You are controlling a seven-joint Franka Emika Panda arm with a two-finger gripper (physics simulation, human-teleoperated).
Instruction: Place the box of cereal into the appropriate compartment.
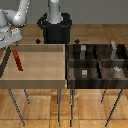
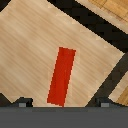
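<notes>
The cereal box [image 1: 18, 60] lies flat in the light tray [image 1: 35, 70], toward the exterior view's left. The gripper [image 2: 63, 103] sits right above it, looks spread with nothing held, and the box's long axis runs between the fingertips [image 2: 22, 102], so it needs to straddle the narrow side.

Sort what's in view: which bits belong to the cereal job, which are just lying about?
Job:
- cereal box, lying in the light tray
- claw, above the tray
- dark compartment bin

Lying about:
- grey blocks in the bin's compartments
</notes>
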